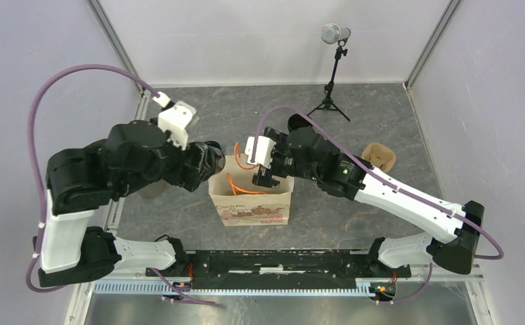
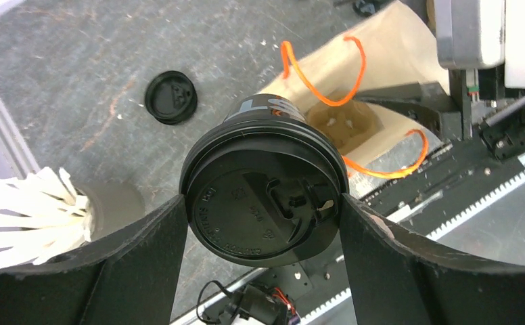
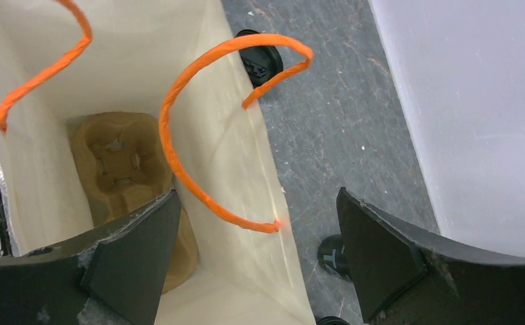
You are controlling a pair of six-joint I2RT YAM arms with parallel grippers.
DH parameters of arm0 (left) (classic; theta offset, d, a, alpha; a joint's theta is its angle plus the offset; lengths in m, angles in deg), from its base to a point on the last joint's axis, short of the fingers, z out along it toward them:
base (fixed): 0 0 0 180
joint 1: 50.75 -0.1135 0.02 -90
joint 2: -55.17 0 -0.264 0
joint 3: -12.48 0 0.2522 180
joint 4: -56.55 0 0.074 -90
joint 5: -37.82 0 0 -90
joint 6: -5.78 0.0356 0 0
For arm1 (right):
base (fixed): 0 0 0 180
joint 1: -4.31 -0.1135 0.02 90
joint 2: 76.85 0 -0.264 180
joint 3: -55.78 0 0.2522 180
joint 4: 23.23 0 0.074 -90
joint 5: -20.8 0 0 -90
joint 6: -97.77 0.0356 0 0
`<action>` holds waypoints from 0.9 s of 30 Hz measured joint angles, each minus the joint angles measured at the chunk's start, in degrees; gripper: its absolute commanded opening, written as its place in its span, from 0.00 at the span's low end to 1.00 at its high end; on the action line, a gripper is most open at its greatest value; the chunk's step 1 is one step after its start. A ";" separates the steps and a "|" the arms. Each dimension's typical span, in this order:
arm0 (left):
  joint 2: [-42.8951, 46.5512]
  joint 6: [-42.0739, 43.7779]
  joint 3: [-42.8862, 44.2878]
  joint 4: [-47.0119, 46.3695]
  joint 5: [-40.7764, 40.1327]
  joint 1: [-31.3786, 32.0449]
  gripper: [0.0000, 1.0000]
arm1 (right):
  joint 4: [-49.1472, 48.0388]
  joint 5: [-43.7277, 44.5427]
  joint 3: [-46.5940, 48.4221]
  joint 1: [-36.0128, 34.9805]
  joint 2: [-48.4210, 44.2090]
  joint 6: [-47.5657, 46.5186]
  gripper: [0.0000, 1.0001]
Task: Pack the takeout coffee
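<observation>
Black lidded cup (image 2: 246, 213) clamped between the left gripper (image 2: 262, 206) fingers, paper bag (image 2: 381, 74) just beyond it, pulp carrier (image 3: 121, 166) inside, right gripper (image 3: 258, 196) wide, empty, straddling the bag wall, loose lid (image 2: 170, 97) on table beyond left gripper.

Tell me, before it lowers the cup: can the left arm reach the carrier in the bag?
Probably yes: the bag stands open above the carrier, but the right tool straddles one wall.
</observation>
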 measured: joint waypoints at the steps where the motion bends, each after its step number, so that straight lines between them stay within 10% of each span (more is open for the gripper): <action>1: -0.33 0.20 -0.42 -0.04 0.92 0.00 0.67 | -0.35 0.70 0.00 0.00 0.07 0.02 0.88; 17: -0.81 4.61 -10.01 -2.97 12.57 0.00 0.67 | -10.05 6.80 -2.05 0.55 -1.97 11.76 0.61; 27: -0.11 5.68 -13.29 -5.97 15.89 0.00 0.67 | -5.49 8.48 -3.65 0.55 -9.05 28.98 0.98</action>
